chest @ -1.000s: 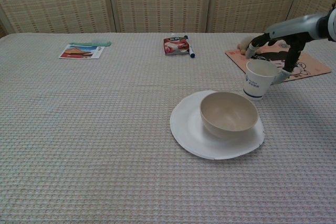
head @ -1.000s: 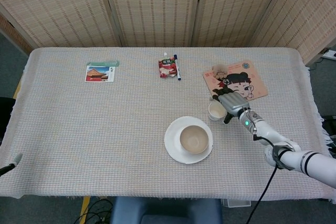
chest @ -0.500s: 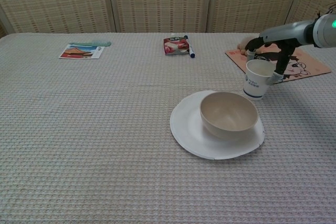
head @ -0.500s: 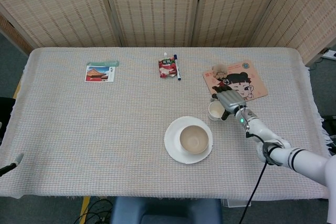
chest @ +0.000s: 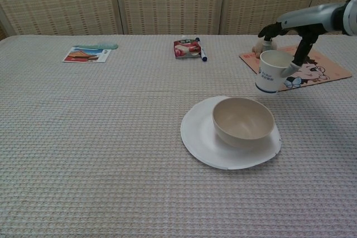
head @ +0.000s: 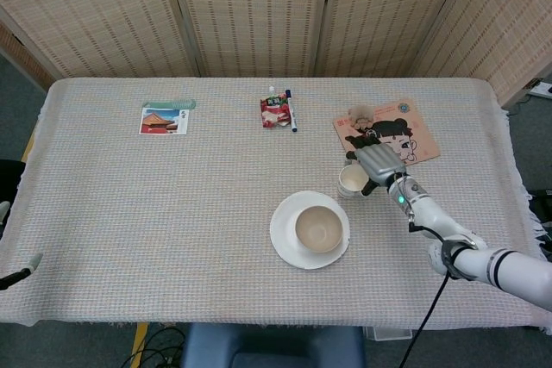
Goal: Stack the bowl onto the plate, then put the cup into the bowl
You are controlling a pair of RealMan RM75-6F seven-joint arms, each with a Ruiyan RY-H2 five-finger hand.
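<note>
Nearest, low and right of centre in the chest view, one white plate (chest: 203, 137) lies on the woven tablecloth (chest: 100, 137) with one beige bowl (chest: 243, 121) stacked on it. Just behind, at centre right, the right hand (chest: 290, 45) grasps one white paper cup (chest: 270, 71), lifted off the cloth and tilted slightly. Beyond, at right, one cartoon mat (chest: 326, 69). Along the far edge: one red snack packet (chest: 187, 48) with one pen (chest: 201, 54) beside it at top centre, and one picture card (chest: 86, 54) with one green comb (chest: 97, 46) touching it at upper left. The left hand shows only at the far left edge of the head view.
</note>
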